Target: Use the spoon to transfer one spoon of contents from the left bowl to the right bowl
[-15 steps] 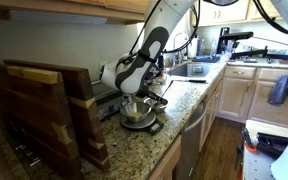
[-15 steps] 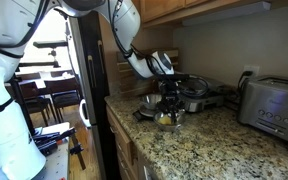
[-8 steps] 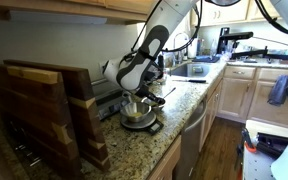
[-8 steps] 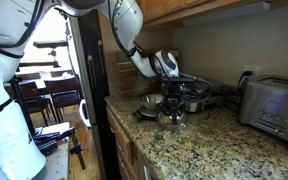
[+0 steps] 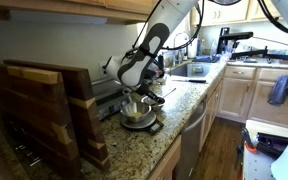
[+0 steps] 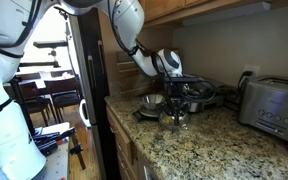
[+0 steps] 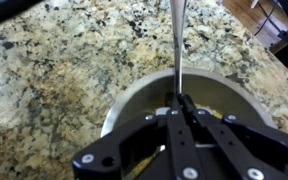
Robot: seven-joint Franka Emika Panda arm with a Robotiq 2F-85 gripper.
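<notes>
Gripping the spoon (image 7: 177, 45) by its thin handle, your gripper (image 7: 180, 100) sits at lower centre of the wrist view with its jaws closed tight. The spoon runs up to the top edge. Directly beneath lies the right bowl, on the granite counter (image 7: 54, 60).
</notes>
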